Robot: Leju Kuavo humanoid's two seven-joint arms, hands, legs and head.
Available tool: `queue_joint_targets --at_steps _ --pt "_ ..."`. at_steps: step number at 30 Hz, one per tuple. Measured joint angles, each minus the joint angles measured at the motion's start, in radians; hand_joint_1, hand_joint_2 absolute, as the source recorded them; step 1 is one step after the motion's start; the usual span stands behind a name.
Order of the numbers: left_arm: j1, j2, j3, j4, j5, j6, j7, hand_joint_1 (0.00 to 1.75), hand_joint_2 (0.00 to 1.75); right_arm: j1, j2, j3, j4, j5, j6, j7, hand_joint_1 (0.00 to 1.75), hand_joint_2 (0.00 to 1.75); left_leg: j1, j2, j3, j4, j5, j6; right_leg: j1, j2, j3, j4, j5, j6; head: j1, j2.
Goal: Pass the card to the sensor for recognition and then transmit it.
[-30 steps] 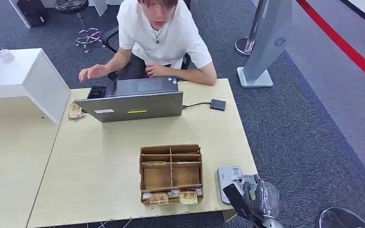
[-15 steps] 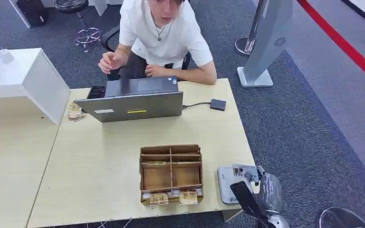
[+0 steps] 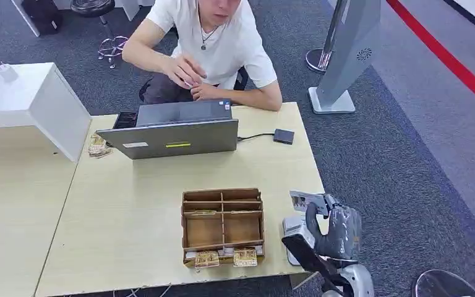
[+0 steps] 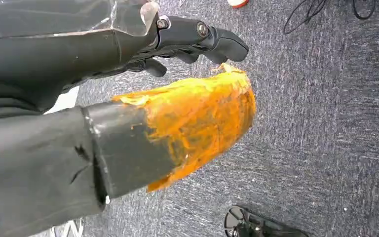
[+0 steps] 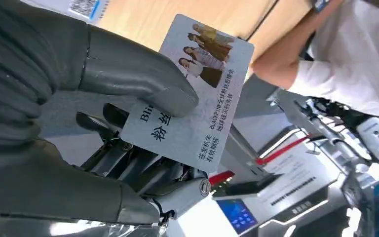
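Our left hand [image 4: 197, 39] hangs over the carpet with fingers open, holding nothing. Our right hand [image 3: 334, 232] pinches the card [image 3: 306, 199] above the sensor [image 3: 294, 228]. We should keep it flat while extending. The surface [image 3: 130, 216] edge lies just beside; the divided box [image 3: 222, 226] stands near.

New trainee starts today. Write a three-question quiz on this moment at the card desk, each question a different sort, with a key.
1. True or false: the right hand holds the card.
2. Which lies nearest the right hand? A. laptop B. white sensor C. black box
3. Fill in: the left hand hangs over grey ____.

Key: 1 true; 2 B; 3 carpet.
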State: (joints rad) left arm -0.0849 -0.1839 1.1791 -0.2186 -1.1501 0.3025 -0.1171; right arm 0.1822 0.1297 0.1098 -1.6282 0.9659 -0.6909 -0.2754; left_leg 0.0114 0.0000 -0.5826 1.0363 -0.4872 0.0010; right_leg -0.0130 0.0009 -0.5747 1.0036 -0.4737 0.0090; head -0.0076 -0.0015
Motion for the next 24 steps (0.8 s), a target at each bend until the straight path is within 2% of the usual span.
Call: queue_joint_targets --at_steps 9,15,24 --pt "-0.001 0.0 -0.005 0.0 -0.023 -0.013 0.0 0.0 0.0 -0.088 -0.011 0.077 0.01 0.093 0.0 0.007 1.75 1.75 0.0 0.0 0.0 0.0 0.0 0.0 0.0 0.0 0.0 0.0 0.0 0.0 0.0 0.0" --pt "-0.004 -0.002 -0.01 0.0 -0.031 -0.024 -0.006 0.0 0.0 -0.18 -0.012 0.109 0.032 0.248 0.0 0.029 1.75 1.75 0.0 0.0 0.0 0.0 0.0 0.0 0.0 0.0 0.0 0.0 0.0 0.0 0.0 0.0" --pt "-0.006 -0.01 -0.02 0.0 -0.041 -0.037 -0.018 0.0 0.0 -0.32 -0.012 0.171 0.055 0.474 0.0 0.141 1.75 1.75 0.0 0.0 0.0 0.0 0.001 0.0 0.0 0.0 0.0 0.0 0.0 0.0 0.0 0.0"
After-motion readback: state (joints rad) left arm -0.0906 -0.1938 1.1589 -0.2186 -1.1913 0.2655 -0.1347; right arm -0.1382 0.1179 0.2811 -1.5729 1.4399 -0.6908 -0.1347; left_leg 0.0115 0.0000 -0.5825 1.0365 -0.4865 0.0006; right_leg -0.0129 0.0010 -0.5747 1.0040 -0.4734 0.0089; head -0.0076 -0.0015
